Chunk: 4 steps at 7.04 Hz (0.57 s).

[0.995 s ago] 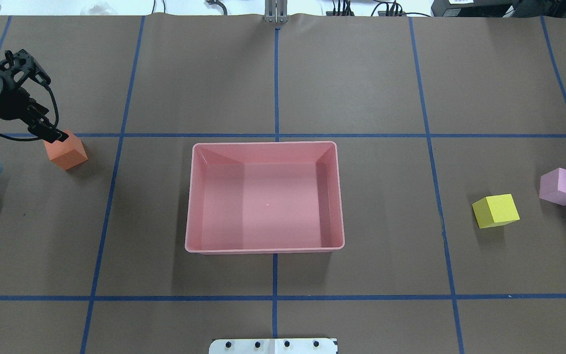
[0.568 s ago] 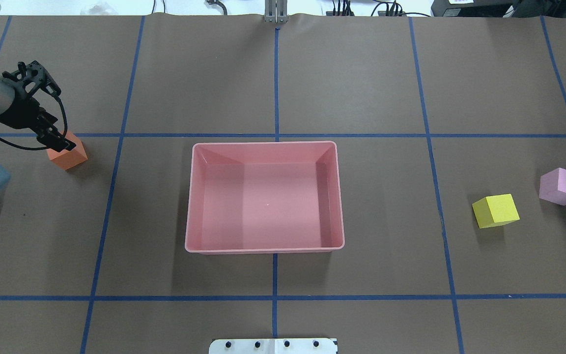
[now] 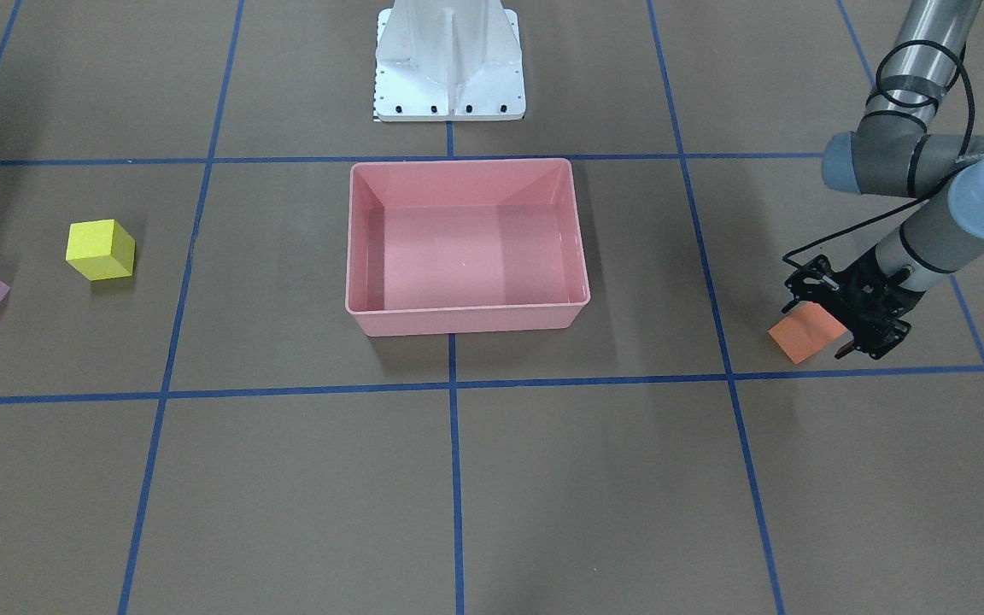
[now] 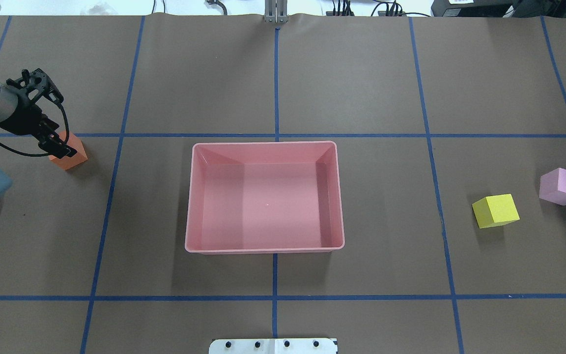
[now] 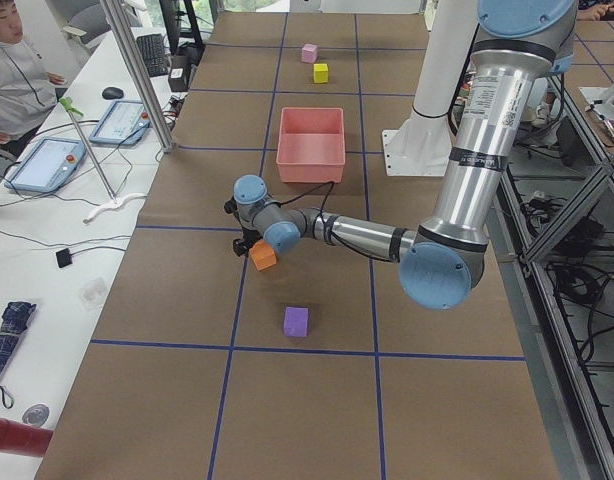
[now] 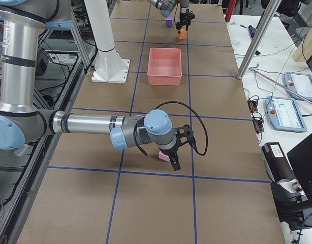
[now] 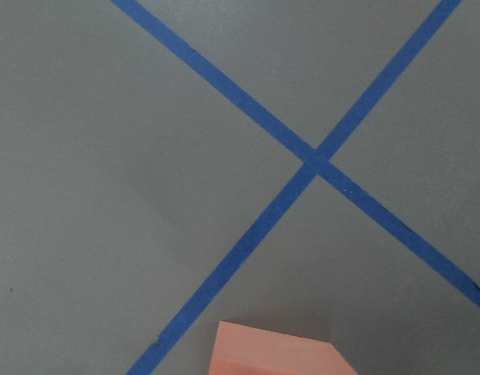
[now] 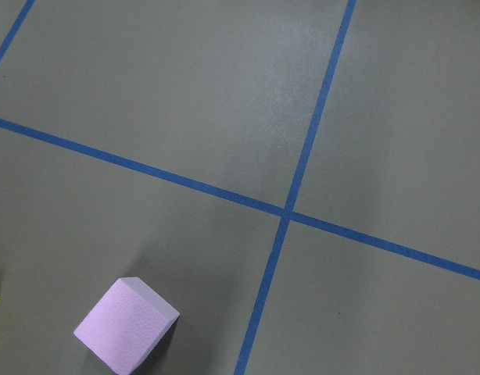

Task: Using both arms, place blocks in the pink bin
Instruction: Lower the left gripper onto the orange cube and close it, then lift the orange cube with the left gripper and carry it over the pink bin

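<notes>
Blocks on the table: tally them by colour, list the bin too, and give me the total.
Orange block: 1
Purple block: 1
Yellow block: 1
Pink-lilac block: 1
Pink bin: 1
Total: 5 things, 4 of them blocks, none of them in the bin.

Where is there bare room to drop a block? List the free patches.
Inside the pink bin: bare wall to wall. Also the paper between it and the yellow block. Crowded: the left claw is at the orange block.
</notes>
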{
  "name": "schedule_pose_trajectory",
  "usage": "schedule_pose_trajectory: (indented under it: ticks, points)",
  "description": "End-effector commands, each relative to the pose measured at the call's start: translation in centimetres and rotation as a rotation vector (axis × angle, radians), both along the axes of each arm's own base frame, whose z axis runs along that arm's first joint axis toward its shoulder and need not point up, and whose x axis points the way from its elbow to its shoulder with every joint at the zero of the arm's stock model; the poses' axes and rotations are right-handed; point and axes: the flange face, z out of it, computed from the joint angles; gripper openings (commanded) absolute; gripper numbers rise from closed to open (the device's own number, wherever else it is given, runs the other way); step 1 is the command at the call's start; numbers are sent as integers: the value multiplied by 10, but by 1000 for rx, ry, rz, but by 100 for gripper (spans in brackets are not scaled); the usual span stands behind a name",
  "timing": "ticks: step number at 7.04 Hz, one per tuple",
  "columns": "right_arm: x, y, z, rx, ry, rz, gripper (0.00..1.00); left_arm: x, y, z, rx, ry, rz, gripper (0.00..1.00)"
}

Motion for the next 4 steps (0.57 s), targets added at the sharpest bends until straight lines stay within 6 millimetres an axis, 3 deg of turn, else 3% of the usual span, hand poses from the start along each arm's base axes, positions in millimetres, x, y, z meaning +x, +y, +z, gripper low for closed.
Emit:
schedule_pose_trajectory:
  ticks: [1, 3, 4]
  points:
    - [0, 0, 0, -1, -1, 0, 100, 13, 9, 6, -13, -6, 21, 100]
    - [0, 0, 0, -1, -1, 0, 100, 17, 14, 12, -23, -12, 30, 96]
    - [0, 0, 0, -1, -1, 0, 99, 17, 13, 20, -32, -26, 26, 78]
